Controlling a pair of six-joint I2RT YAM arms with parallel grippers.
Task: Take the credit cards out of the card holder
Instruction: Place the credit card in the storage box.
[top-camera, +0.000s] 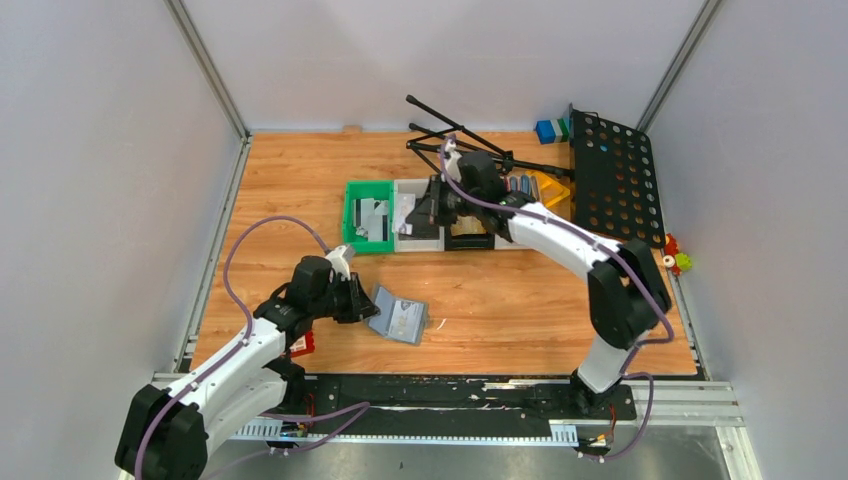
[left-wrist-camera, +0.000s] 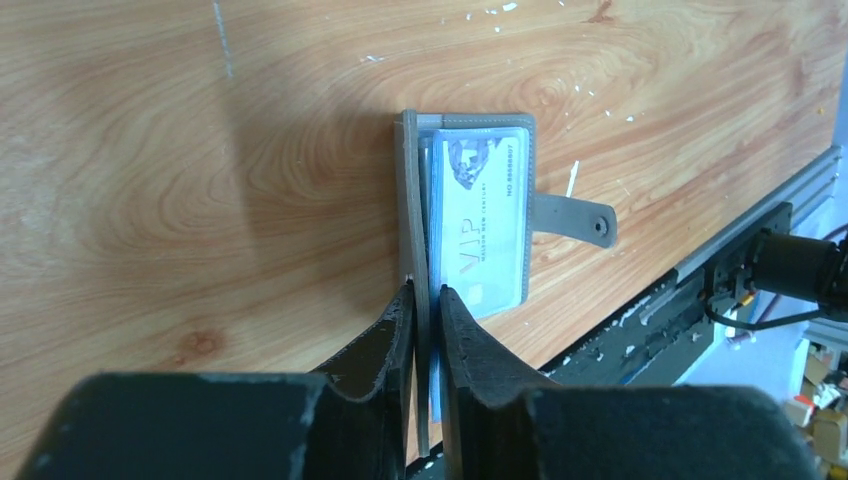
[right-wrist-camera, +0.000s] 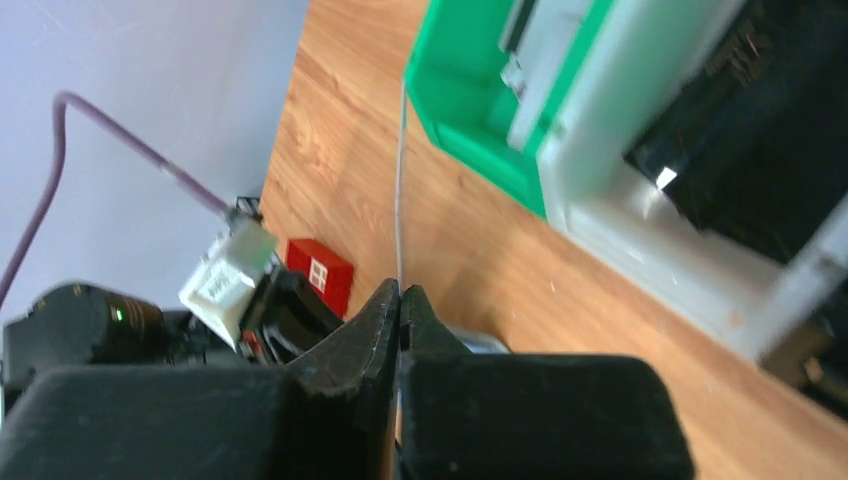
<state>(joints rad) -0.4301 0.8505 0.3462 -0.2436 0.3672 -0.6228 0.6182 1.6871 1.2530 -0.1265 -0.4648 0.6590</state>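
Grey-blue card holder (left-wrist-camera: 570, 213) has a VIP card (left-wrist-camera: 485, 220) left inside; right gripper (right-wrist-camera: 399, 288), jaws shut, pinches a freed card (right-wrist-camera: 401, 170); left gripper (left-wrist-camera: 427, 292), jaws narrowly astride the cover, hold unclear.

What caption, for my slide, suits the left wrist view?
Left gripper straddling the upright flap of the card holder, a VIP credit card showing inside.

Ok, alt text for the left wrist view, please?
Two black fingers straddle the upright grey flap of the card holder, which lies open on a wooden table. A pale blue card marked VIP shows in its pocket, and a strap with a snap points right.
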